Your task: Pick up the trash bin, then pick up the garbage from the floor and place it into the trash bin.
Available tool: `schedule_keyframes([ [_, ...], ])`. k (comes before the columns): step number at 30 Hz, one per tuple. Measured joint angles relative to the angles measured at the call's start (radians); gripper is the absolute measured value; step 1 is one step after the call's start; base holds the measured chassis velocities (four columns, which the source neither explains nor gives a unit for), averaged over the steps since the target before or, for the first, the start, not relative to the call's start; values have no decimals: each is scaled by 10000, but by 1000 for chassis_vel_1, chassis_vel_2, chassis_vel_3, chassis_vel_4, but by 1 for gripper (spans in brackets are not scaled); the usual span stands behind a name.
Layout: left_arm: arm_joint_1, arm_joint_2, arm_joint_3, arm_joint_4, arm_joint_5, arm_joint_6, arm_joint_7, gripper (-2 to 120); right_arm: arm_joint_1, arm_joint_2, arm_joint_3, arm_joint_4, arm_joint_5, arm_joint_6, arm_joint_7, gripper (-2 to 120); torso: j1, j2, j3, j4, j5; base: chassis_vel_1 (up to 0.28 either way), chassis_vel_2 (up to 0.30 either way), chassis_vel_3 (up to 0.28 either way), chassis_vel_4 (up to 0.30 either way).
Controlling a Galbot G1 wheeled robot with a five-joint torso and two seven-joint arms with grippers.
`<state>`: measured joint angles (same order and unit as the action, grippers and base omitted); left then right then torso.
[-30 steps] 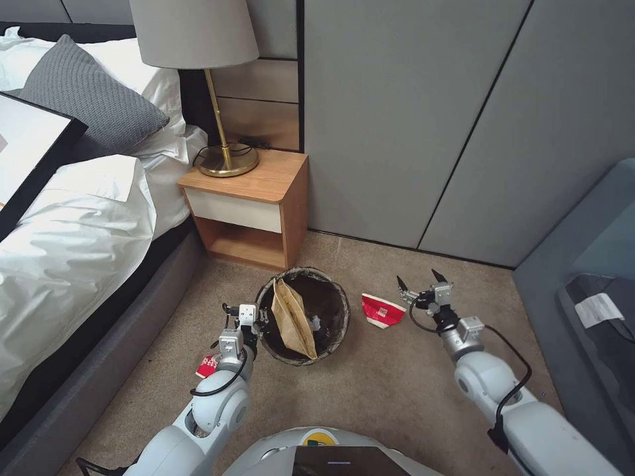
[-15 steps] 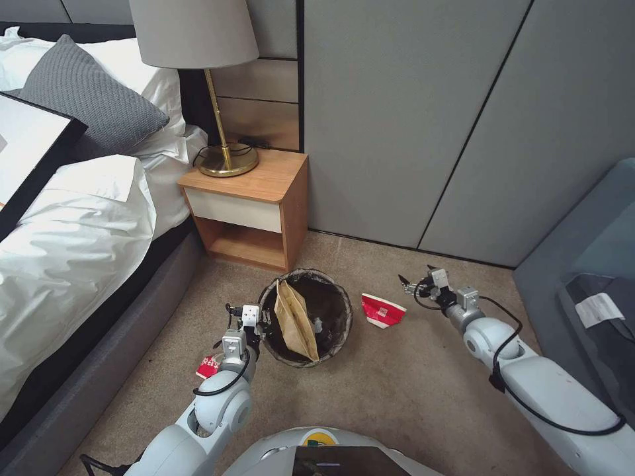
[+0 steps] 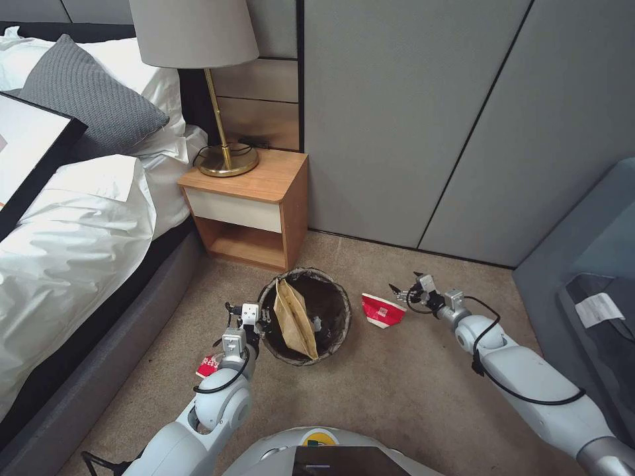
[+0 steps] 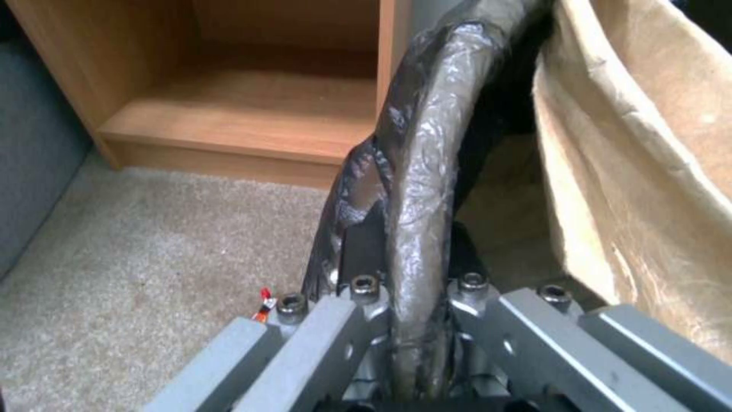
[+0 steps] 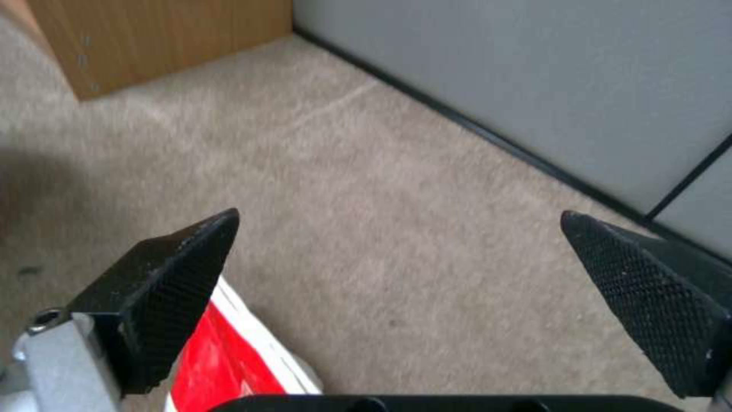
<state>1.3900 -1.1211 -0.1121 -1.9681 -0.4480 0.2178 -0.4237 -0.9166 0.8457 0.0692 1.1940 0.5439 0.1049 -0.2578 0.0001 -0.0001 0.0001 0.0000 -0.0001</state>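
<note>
Nearest the robot, a small red wrapper (image 3: 208, 365) is seen lying on the floor (image 3: 370, 390), just beside the left arm's wrist. Just ahead of it, the left claw (image 3: 260, 322) is pressed together on the near-left rim of the trash bin (image 3: 334, 330); in the left wrist view the dark liner-covered rim (image 4: 416, 189) is pinched between the two metal fingers (image 4: 358, 303). The trash bin is held beside the bed, in front of the nightstand (image 3: 254, 205), and whether its base touches the carpet cannot be told. A flat brown paper bag (image 3: 294, 320) is lodged upright inside the bin, leaning toward its left wall, and a small white scrap (image 3: 317, 324) is seen deeper in.

To the right of the bin, apart from it, a red paper cup (image 3: 381, 311) lies flattened on the carpet. The right claw (image 3: 401, 293) is stretched low toward the cup's far right edge, with its black textured fingertips (image 5: 171, 286) spread wide. In the right wrist view the cup's red-and-white edge (image 5: 221, 355) is seen just under one fingertip, with bare carpet between the two tips; nothing is gripped.

Farther back, a brass lamp (image 3: 221, 99) stands on the nightstand, with grey wall panels (image 3: 423, 119) behind.
</note>
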Motion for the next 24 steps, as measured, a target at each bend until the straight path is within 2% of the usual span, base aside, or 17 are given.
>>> schedule_keyframes([
  [3, 1, -1, -11, 4, 0, -3, 4, 0, 360, 216, -305, -734, -196, 225, -285, 100, 0, 0, 0, 0, 1, 0, 0, 0, 0],
  [11, -5, 7, -66, 4, -13, -6, 3, 0, 897, 530, -682, -1719, -414, 506, -756, 100, 0, 0, -1, 1, 0, 0, 0, 0, 0],
  [24, -3, -12, -100, -19, -16, -10, -3, 0, 1539, 1184, -806, -3430, -895, 1299, -1999, 100, 0, 0, -1, 0, 0, 0, 0, 0, 0],
])
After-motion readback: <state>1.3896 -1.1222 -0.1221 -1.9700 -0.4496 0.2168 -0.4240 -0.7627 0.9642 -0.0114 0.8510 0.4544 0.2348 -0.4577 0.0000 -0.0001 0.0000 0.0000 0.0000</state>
